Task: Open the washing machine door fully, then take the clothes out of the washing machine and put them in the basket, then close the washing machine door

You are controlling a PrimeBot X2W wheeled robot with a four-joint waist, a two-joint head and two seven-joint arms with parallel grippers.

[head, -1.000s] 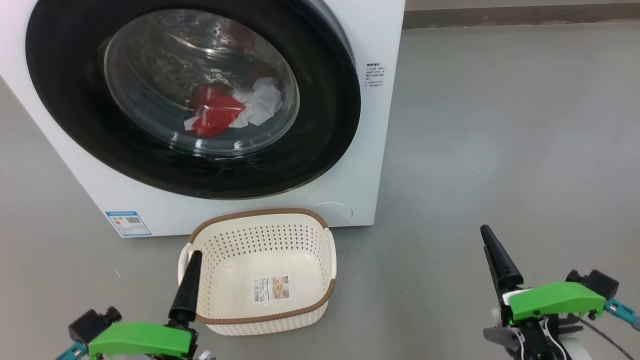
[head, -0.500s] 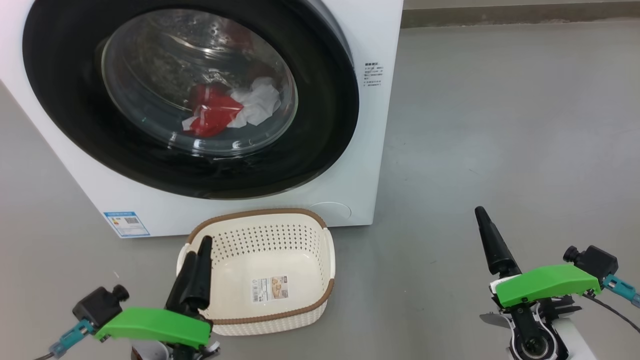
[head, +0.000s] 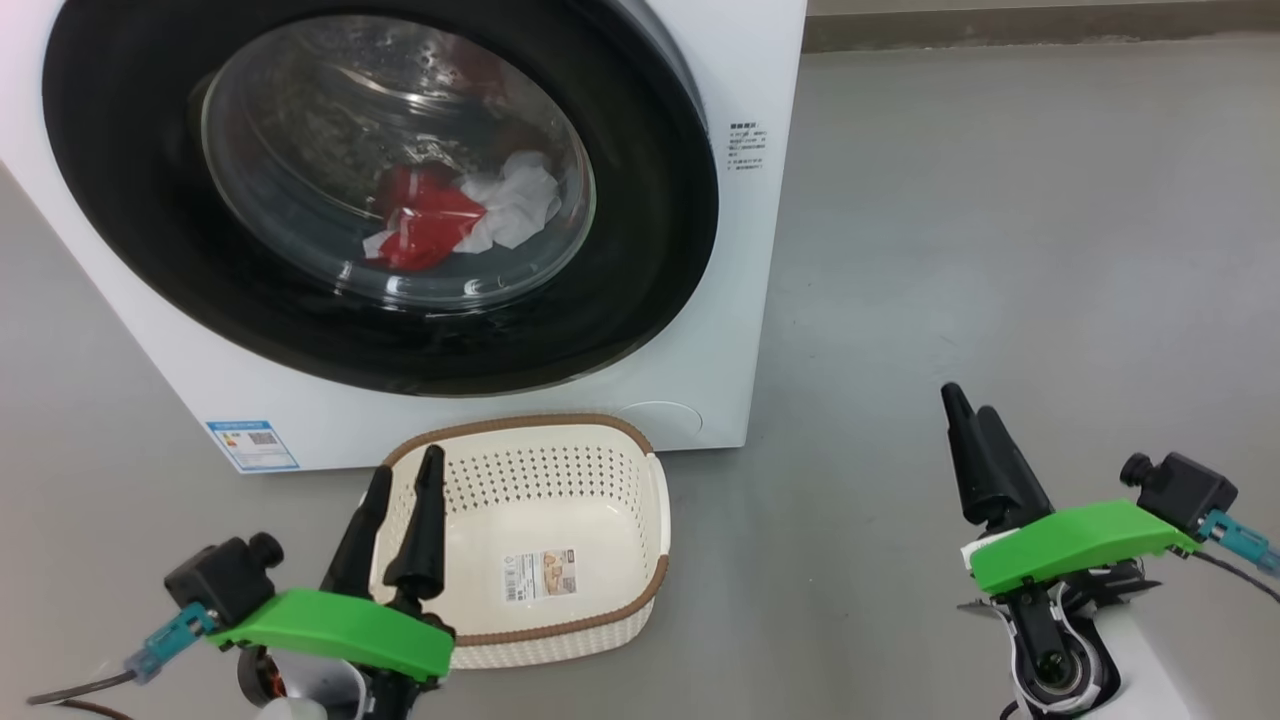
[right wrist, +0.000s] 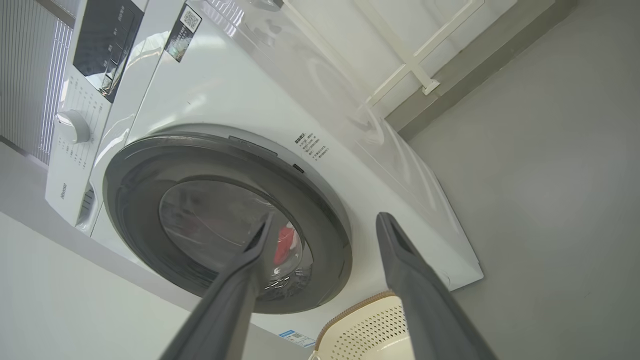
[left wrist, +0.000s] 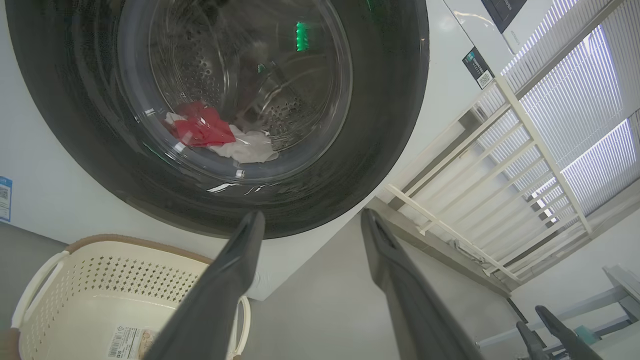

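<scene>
The washing machine [head: 745,70] is white and fills the upper left of the head view. Its door [head: 640,250] has a glossy black rim and covers the opening. Through the glass I see red and white clothes [head: 450,215] low in the drum, as in the left wrist view [left wrist: 210,132]. The cream basket [head: 655,520] stands on the floor in front, holding nothing but a sticker. My left gripper [head: 407,460] is open above the basket's left edge, clear of it. My right gripper [head: 967,400] is open over bare floor to the right. Both point at the door [right wrist: 130,165].
Grey floor [head: 1000,200] stretches to the right of the machine up to a skirting board at the wall. A blue label [head: 252,445] sits at the machine's lower left corner. A white railing [left wrist: 500,165] stands beside the machine. The control knob [right wrist: 72,126] is on top.
Both grippers have risen and moved forward toward the machine. The left one has turned, so its two fingers now show apart. The door, clothes and basket lie as before.
</scene>
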